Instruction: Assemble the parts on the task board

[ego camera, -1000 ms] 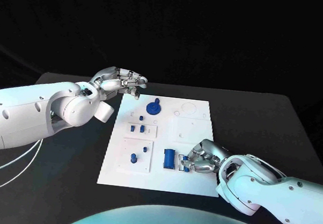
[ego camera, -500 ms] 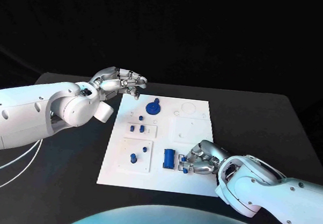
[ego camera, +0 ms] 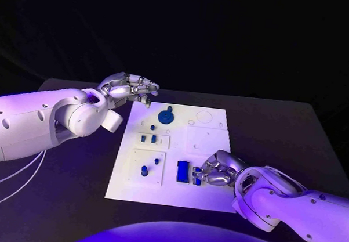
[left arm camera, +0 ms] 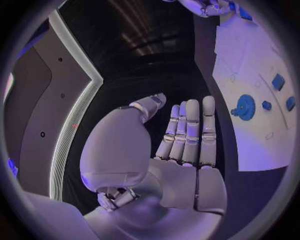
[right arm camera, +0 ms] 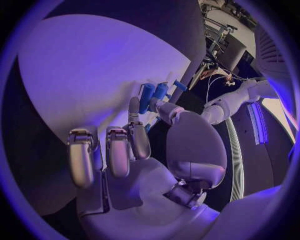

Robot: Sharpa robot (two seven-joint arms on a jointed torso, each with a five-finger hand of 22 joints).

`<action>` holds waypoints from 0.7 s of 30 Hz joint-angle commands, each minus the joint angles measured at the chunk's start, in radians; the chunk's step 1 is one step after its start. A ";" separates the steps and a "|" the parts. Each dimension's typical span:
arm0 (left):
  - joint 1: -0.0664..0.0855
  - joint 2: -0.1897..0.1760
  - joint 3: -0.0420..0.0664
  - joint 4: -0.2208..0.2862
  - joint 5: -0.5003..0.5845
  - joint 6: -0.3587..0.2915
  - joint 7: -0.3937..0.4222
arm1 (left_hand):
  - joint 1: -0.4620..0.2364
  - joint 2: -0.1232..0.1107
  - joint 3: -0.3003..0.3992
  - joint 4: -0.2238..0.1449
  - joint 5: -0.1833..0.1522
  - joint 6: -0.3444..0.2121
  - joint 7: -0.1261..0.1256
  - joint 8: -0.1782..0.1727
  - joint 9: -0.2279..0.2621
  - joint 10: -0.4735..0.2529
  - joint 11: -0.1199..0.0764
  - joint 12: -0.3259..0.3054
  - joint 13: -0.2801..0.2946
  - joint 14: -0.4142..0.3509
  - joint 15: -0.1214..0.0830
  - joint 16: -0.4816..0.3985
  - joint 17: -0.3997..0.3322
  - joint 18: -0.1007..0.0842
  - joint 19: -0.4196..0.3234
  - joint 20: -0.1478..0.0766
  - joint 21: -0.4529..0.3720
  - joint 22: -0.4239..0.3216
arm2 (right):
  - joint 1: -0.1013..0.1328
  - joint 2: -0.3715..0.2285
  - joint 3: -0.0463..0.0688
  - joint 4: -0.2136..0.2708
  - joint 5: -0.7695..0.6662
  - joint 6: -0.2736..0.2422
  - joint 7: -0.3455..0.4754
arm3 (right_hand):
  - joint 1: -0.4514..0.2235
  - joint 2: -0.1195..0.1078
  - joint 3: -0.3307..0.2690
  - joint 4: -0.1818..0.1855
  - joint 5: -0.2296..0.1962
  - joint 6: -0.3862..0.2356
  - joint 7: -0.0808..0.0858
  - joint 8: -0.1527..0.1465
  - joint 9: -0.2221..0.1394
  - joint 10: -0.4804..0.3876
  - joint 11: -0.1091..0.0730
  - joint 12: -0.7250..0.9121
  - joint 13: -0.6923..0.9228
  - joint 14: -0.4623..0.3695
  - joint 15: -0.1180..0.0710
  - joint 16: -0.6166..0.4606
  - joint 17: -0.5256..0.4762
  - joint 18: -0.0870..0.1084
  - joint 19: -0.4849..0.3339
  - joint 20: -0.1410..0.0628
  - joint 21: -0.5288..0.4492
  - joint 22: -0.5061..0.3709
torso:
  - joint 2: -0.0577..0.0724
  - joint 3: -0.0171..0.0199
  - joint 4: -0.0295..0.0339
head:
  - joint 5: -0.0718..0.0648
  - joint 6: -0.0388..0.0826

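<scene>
Board (ego camera: 202,191): white plate, mid-table (ego camera: 291,133).
Parts: blue disc (ego camera: 166,117) toward board's far edge; small pegs (ego camera: 148,138) mid-board, left side; peg (ego camera: 145,170) on near-left plate; blue block (ego camera: 182,171) near-centre.
Right hand (ego camera: 218,169): over board's near-right area, fingers curled together beside block; pinching a small blue part.
Left hand (ego camera: 128,87): above table off board's far-left corner, fingers straight, side by side, holding nothing.

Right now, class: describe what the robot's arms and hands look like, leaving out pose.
Both arms have smooth, rounded white shells with small dark dots. The left hand and right hand are silver metal with segmented fingers. Thin pale cables trail beneath the left arm.
</scene>
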 commanded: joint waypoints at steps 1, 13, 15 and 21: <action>0.001 0.001 0.001 0.002 -0.001 0.016 0.004 | -0.003 0.004 0.000 0.002 -0.006 -0.008 -0.001 0.005 -0.001 -0.001 0.003 -0.004 -0.001 -0.001 0.003 0.002 -0.001 0.011 -0.004 0.007 -0.003 -0.001 | 0.001 0.007 0.000 -0.008 -0.004 0.018 -0.003 | -0.012 0.001 -0.009 0.002 -0.016 0.003 0.004 -0.004 -0.001 0.010 0.001 0.002 0.108 0.093 -0.005 0.002 0.211 -0.013 0.102 -0.003 0.002 0.261 | 0.000 0.0003 -0.0002 | 0.001 0.000; 0.001 0.000 0.001 0.003 -0.001 0.015 0.003 | -0.003 0.004 0.000 0.002 -0.006 -0.008 -0.001 0.005 -0.001 -0.001 0.003 -0.004 -0.001 -0.001 0.003 0.002 -0.001 0.011 -0.004 0.007 -0.003 -0.001 | 0.003 0.017 0.000 -0.027 -0.016 0.041 -0.009 | -0.021 -0.010 -0.035 0.008 -0.051 0.000 0.006 -0.009 -0.003 0.005 0.003 -0.009 0.103 0.091 -0.003 -0.001 0.206 -0.010 0.097 -0.002 -0.008 0.258 | -0.001 0.0006 -0.0011 | 0.002 0.000; 0.001 0.000 0.001 0.003 -0.001 0.015 0.003 | -0.003 0.004 0.000 0.002 -0.006 -0.008 -0.001 0.005 -0.001 -0.001 0.003 -0.004 -0.001 -0.001 0.003 0.002 -0.001 0.011 -0.004 0.007 -0.003 -0.001 | 0.003 0.018 0.000 -0.028 -0.016 0.046 -0.010 | -0.021 -0.013 -0.041 0.009 -0.054 -0.002 0.007 -0.010 -0.004 0.004 0.004 -0.013 0.100 0.091 -0.003 -0.001 0.204 -0.010 0.096 -0.002 -0.009 0.258 | -0.001 0.0006 -0.0012 | 0.002 0.000; 0.001 0.000 0.001 0.003 -0.001 0.015 0.003 | -0.004 0.004 -0.001 0.003 -0.006 -0.009 -0.001 0.007 -0.001 -0.002 0.003 -0.003 -0.002 -0.001 0.004 0.003 -0.002 0.011 -0.004 0.007 -0.004 -0.002 | 0.003 0.018 0.000 -0.029 -0.017 0.054 -0.011 | -0.022 -0.015 -0.064 0.016 -0.066 -0.003 0.008 -0.013 -0.005 0.002 0.005 -0.016 0.099 0.090 -0.002 -0.003 0.202 -0.010 0.095 0.000 -0.011 0.257 | 0.000 0.0008 -0.0013 | 0.002 0.000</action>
